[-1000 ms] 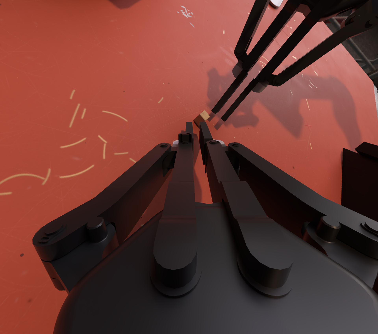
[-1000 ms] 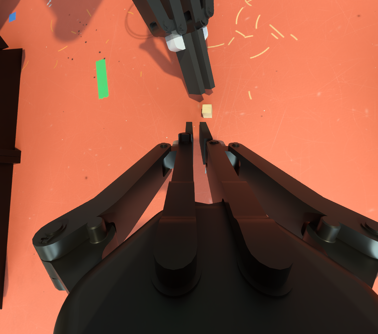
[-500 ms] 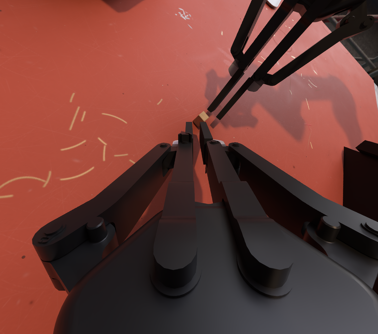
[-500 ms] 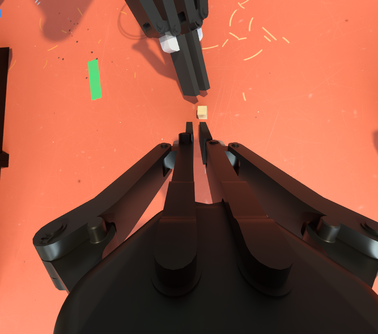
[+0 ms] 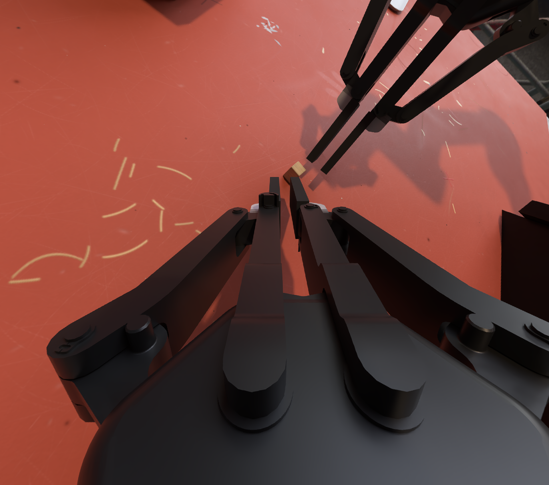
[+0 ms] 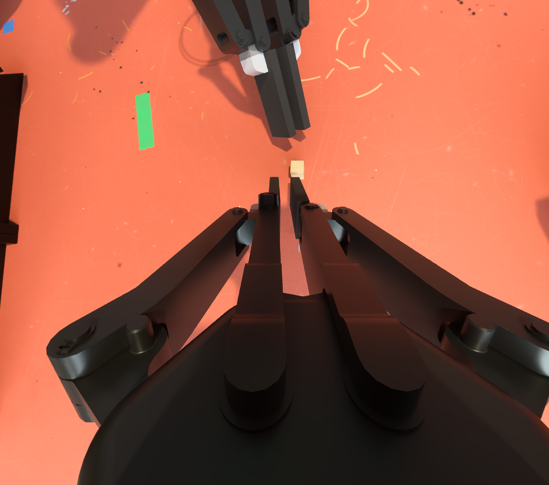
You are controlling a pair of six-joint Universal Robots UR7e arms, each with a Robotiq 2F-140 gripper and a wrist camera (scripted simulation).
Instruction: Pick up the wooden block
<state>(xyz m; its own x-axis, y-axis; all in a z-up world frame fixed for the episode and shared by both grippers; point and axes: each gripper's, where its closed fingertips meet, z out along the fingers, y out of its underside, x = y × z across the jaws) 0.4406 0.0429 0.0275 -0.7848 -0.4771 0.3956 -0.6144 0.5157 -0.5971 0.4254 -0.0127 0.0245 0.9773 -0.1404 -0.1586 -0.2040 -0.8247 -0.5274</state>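
Both my left pincer [image 5: 284,184] and right pincer [image 6: 284,184] sit nearly pressed together, empty, crowding the wooden block [image 6: 297,168] at mid-frame, so I risk knocking it across the tabletop [image 6: 445,173] or clashing tips.

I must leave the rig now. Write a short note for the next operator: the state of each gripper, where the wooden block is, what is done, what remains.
Left gripper: fingers nearly together, holding nothing, tips just short of the block.
Right gripper: the same, nearly closed and empty, also close to the block.
Wooden block: lies on the red table between the two grippers' tips, gripped by neither.
Done: both grippers are brought near the block.
Left: open one gripper, probably set its fingers around the block, close, lift. Mind the other gripper; the two are close together.
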